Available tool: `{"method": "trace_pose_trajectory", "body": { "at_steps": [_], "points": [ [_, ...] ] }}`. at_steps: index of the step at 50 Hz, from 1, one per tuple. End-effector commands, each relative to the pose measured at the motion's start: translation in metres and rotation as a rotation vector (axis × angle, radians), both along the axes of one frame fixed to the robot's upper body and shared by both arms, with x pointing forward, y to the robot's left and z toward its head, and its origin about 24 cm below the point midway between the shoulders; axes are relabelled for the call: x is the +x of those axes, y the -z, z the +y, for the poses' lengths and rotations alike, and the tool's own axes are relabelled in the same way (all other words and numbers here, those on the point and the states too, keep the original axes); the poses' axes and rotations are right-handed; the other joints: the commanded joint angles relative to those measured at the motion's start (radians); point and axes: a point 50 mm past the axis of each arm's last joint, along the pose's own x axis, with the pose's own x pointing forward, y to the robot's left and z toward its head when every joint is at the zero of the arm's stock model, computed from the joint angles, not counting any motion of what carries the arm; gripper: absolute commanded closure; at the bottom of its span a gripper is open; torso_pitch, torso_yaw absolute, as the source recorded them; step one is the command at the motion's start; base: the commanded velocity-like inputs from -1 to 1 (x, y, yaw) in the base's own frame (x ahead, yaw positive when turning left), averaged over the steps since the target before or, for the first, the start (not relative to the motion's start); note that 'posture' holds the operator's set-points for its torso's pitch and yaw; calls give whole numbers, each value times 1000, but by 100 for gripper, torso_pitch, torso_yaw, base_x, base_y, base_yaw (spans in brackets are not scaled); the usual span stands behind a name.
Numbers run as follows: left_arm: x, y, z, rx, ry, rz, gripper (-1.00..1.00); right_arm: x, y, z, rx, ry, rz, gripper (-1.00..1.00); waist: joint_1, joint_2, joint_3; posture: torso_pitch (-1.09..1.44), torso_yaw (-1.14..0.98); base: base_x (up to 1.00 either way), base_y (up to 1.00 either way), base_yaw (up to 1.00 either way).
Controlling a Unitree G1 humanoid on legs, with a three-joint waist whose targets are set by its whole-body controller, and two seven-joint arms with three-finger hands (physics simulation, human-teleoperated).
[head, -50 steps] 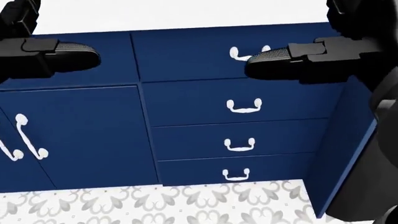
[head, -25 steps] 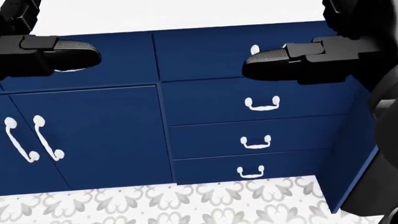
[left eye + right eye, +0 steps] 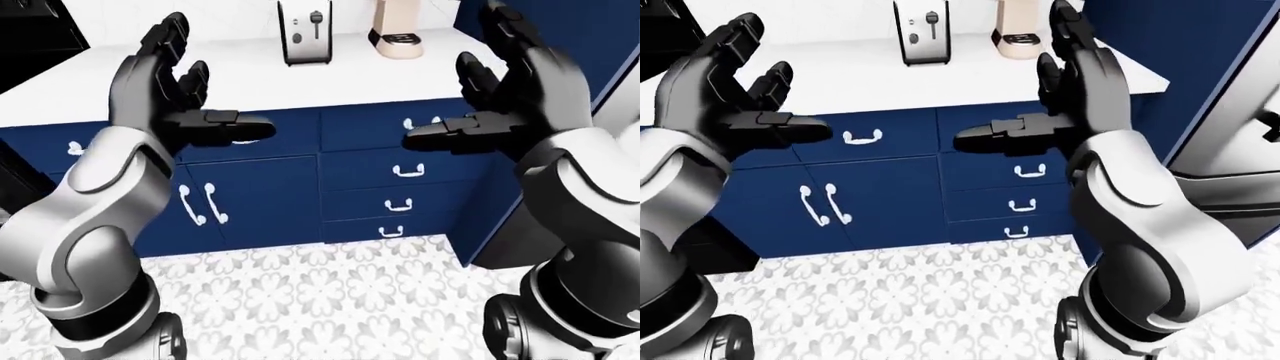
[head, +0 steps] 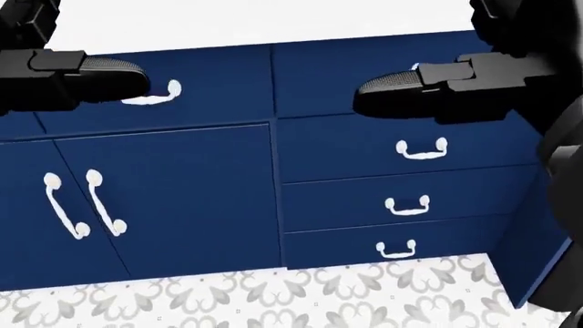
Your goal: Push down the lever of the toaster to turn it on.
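A silver toaster [image 3: 305, 31] stands on the white counter [image 3: 250, 75] at the top of the left-eye view, its black lever [image 3: 316, 18] on the face toward me, high in its slot. It also shows in the right-eye view [image 3: 921, 31]. My left hand [image 3: 170, 82] is raised at the left, fingers spread, empty. My right hand [image 3: 515, 82] is raised at the right, fingers spread, empty. Both hands are well short of the toaster. In the head view only the thumbs show, left [image 4: 100, 72] and right [image 4: 401, 85].
A beige appliance [image 3: 398, 28] stands right of the toaster. Blue cabinets [image 4: 164, 198] and drawers [image 4: 401, 171] with white handles lie below the counter. A tall blue cabinet [image 3: 560, 22] rises at the right. Patterned tile floor [image 3: 320, 300] lies below. A dark appliance [image 3: 35, 30] is at top left.
The whole head view has shifted: cabinets and drawers slid to the right in the picture, so the camera has moved left. Both hands keep the same raised, open pose.
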Motion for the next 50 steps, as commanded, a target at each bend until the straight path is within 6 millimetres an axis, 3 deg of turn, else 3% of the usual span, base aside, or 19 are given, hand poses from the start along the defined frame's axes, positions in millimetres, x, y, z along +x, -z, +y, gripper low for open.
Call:
{"method": "trace_pose_trajectory", "body": {
  "at_steps": [1, 3, 4, 5, 6, 15, 20, 23, 25, 27, 28, 29, 31, 35, 40, 43, 44, 46, 50],
  "points": [
    [-4, -12, 4, -7, -21, -70, -100, -3, -9, 3, 3, -16, -59, -100, 3, -2, -15, 0, 0, 0, 34, 0],
    [-3, -11, 4, -7, -20, -69, -100, -3, -10, 3, 3, -16, -60, -100, -4, 57, -25, 0, 0, 0, 33, 0],
    [-3, -11, 4, -7, -21, -69, -100, -3, -10, 3, 3, -15, -60, -100, -2, 108, -37, 0, 0, 0, 34, 0],
    [-4, -12, 4, -7, -21, -70, -100, -3, -10, 3, 2, -16, -60, -100, 1, 57, -25, 0, 0, 0, 34, 0],
    [-4, -12, 4, -7, -21, -70, -100, -4, -10, 3, -1, -18, -63, -100, 0, 66, -21, 0, 0, 0, 27, 0],
    [-4, -13, 4, -7, -22, -70, -100, -2, -9, 3, 7, -20, -70, -100, -1, 20, 18, 0, 0, 0, 0, 0],
    [-5, -14, 3, -8, -20, -72, -100, -3, -10, 3, 6, -20, -70, -100, 25, -1, -21, 0, 0, 0, 0, 80],
    [-5, -13, 3, -8, -20, -72, -100, -3, -10, 3, 6, -20, -69, -100, 26, -27, -13, 0, 0, 0, 0, 100],
    [-5, -13, 3, -6, -19, -71, -100, -4, -10, 3, 5, -20, -69, -100, 24, -56, -5, 0, 0, 0, 0, 100],
    [-5, -13, 3, -7, -18, -71, -100, -4, -10, 3, 7, -19, -71, -100, 14, -122, -25, 0, 0, 0, 0, 100],
    [-5, -13, 3, -6, -18, -72, -100, -3, -10, 3, 7, -18, -73, -100, 17, -79, -10, 0, 0, 0, 0, 100],
    [-5, -13, 3, -6, -18, -72, -100, -3, -10, 3, 8, -16, -75, -100, 3, -85, 9, 0, 0, 0, 0, 2],
    [-5, -13, 3, -6, -18, -71, -100, -3, -10, 2, 13, -7, -72, -100, 24, -77, -7, 0, 0, 0, 0, 0],
    [-5, -14, 3, -6, -17, -73, -100, -2, -11, 1, 23, 1, -78, -100, 24, -57, 9, 0, 0, 0, 0, 0],
    [-4, -13, 2, -5, -16, -73, -100, -3, -13, -1, 40, 11, -77, -100, 3, 19, 3, 0, 0, 0, 0, 0],
    [-4, -13, 2, -4, -14, -73, -100, -3, -14, -2, 50, 11, -83, -100, 3, 1, -3, 0, 0, 1, 0, 0],
    [-4, -13, 2, -4, -14, -72, -100, -3, -14, -1, 48, 8, -83, -100, 5, 3, -26, 0, 0, 12, 0, 0],
    [-5, -14, 2, -4, -14, -72, -100, -2, -14, -1, 50, 5, -82, -100, 9, -2, -3, 0, 0, 18, 0, 0],
    [-5, -14, 2, -4, -15, -73, -100, -3, -14, 0, 50, 5, -80, -100, 11, -32, 3, 0, 0, 19, 2, 0]
  ]
}}
